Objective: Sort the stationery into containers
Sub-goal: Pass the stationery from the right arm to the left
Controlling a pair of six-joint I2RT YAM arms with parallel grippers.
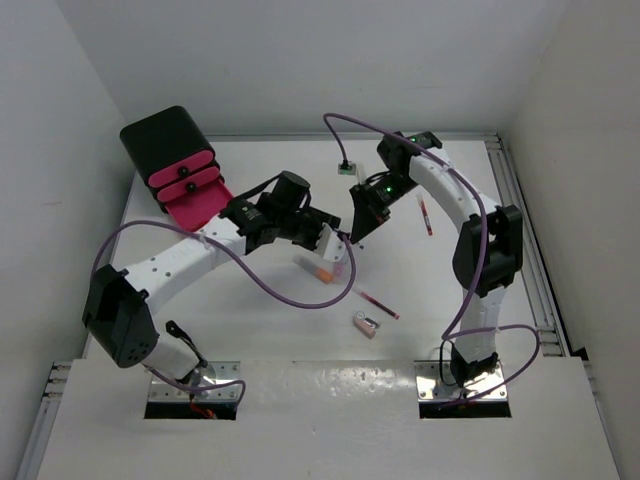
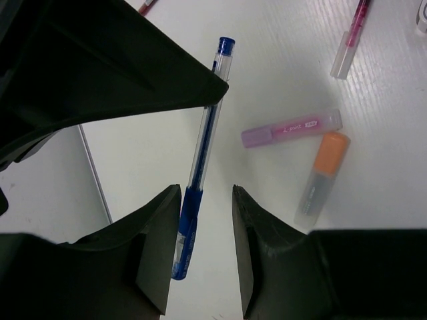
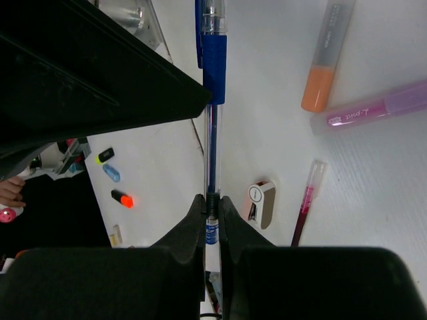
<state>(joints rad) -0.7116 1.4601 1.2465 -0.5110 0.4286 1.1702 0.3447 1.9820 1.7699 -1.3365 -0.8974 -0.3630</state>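
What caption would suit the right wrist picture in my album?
Right fingers pinch a blue pen; an orange marker, a lilac marker and a red pen lie on the table.

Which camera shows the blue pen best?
The left wrist view: the blue pen shows nearly whole, cap to grip. The right wrist view cuts off its end; the top view barely shows it.

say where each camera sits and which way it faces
Top external: above and behind, looking down at the table; left arm, right arm show.
Left wrist: on the left gripper, looking down; its open fingers flank the blue pen.
Right wrist: on the right gripper, looking down; its fingers pinch that pen.
Shared by both wrists: that pen, lilac marker, orange marker.
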